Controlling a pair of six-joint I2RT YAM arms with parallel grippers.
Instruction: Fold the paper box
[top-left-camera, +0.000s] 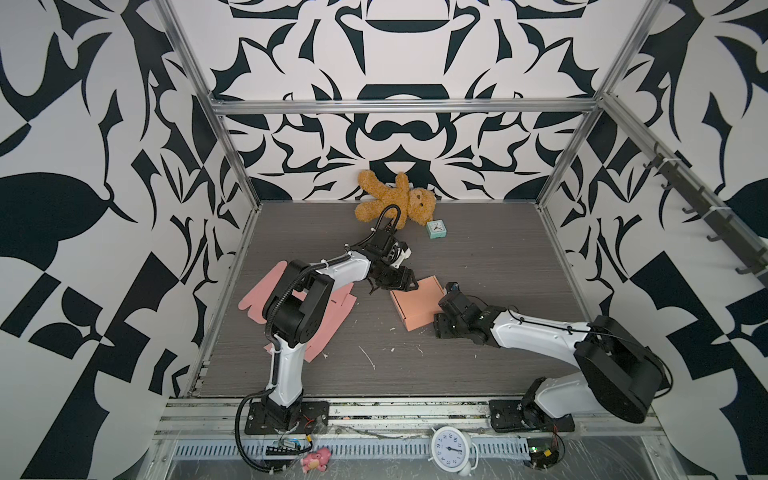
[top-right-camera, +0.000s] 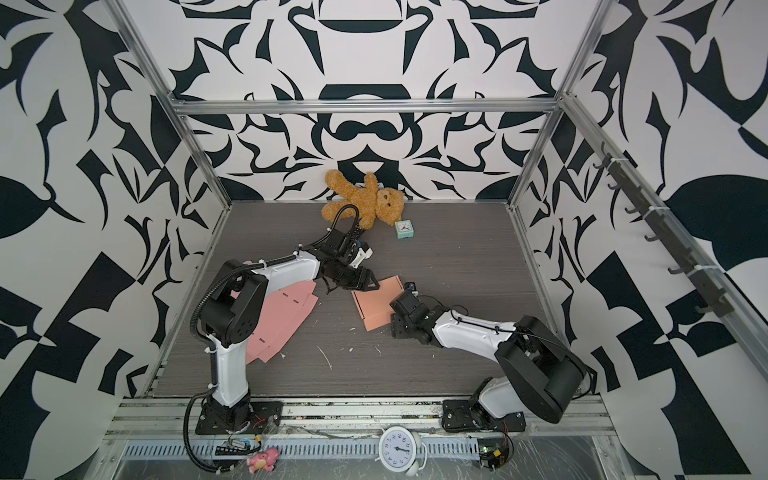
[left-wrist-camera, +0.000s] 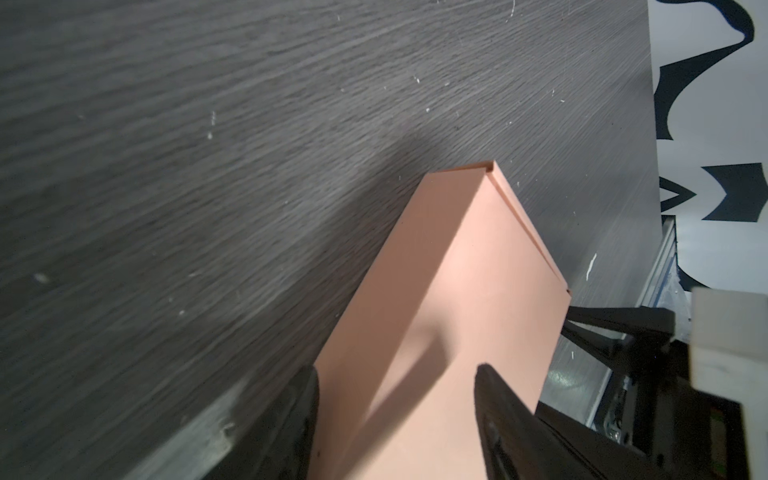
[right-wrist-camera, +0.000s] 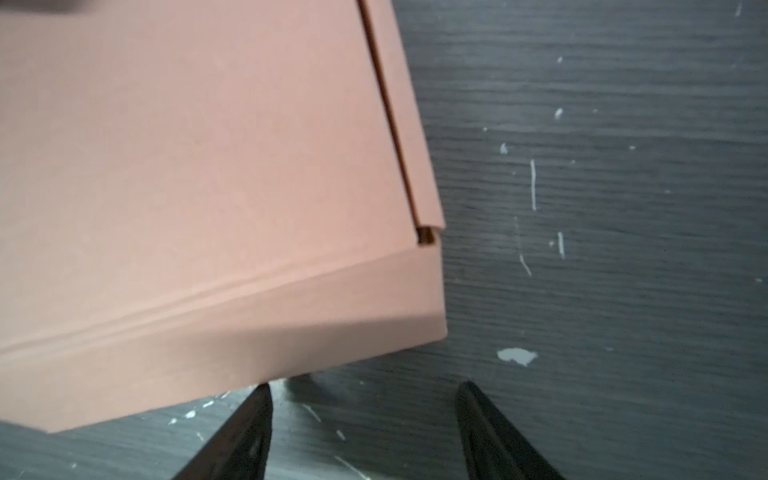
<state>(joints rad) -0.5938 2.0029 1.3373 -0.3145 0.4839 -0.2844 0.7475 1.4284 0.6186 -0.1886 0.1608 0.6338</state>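
salmon-pink paper box (top-left-camera: 415, 305) sits mid-table on the dark grey wood-grain tabletop (top-left-camera: 478, 257), lid down, looks fully formed. a seam runs along one top edge with a small gap at the corner, so the flap is probably not fully seated.

left gripper (left-wrist-camera: 397, 370) is at the box's far-left corner. in the left wrist view the box runs between its two black fingers (left-wrist-camera: 498, 415), one beside the side wall, the other seemingly above the lid and casting a shadow on it. can't tell if it is clamped or just straddling; likely placed to pinch or press that edge shut.

right gripper (right-wrist-camera: 365, 386) is unclenched with nothing in it, only bare table between the tips. it is low at the box's near-right corner, just short of the wall; probably there to brace the box against sliding.

flat pink cardboard blanks (top-left-camera: 340, 307) lie off left under the left arm, apart from the box. task reads as near done.
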